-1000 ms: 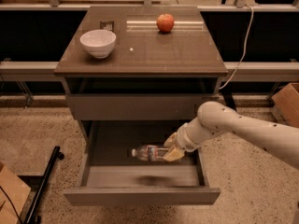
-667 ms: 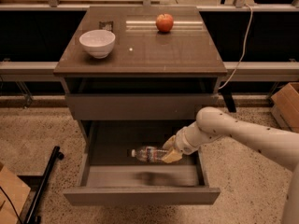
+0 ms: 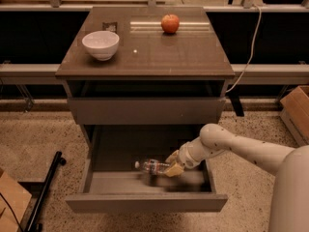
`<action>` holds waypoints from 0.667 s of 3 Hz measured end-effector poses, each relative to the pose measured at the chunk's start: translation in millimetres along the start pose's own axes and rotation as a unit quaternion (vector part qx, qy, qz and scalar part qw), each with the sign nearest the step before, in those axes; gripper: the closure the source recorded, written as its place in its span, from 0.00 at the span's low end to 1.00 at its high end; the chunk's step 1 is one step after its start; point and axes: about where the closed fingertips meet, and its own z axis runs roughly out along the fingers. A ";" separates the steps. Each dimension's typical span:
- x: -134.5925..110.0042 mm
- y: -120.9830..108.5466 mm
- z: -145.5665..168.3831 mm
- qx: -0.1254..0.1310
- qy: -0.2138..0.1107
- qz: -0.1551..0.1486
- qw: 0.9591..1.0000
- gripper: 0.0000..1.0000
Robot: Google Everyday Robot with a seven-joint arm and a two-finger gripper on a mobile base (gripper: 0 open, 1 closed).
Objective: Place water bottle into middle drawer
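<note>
The water bottle (image 3: 151, 166), clear with a white cap pointing left, lies sideways in my gripper (image 3: 173, 168). The gripper is opening around the bottle's base end inside the open middle drawer (image 3: 145, 202), just above the drawer's flat floor. A blurred shadow lies on the floor below it. My white arm (image 3: 241, 149) reaches in from the right, over the drawer's right side. The plain-fronted drawer (image 3: 145, 111) under the tabletop is closed.
On the tabletop (image 3: 174, 52) stand a white bowl (image 3: 100, 44) at the left and a red apple (image 3: 170, 23) at the back. A black pole (image 3: 46, 190) leans at the lower left. A cardboard box (image 3: 295, 112) sits at the right, and a white cable (image 3: 248, 47) hangs there.
The gripper and the bottle have sunk a little lower into the drawer. The arm's elbow has shifted slightly. Nothing else has moved.
</note>
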 end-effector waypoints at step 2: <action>20.6 -5.5 40.7 -0.023 -0.015 0.033 0.999 0.11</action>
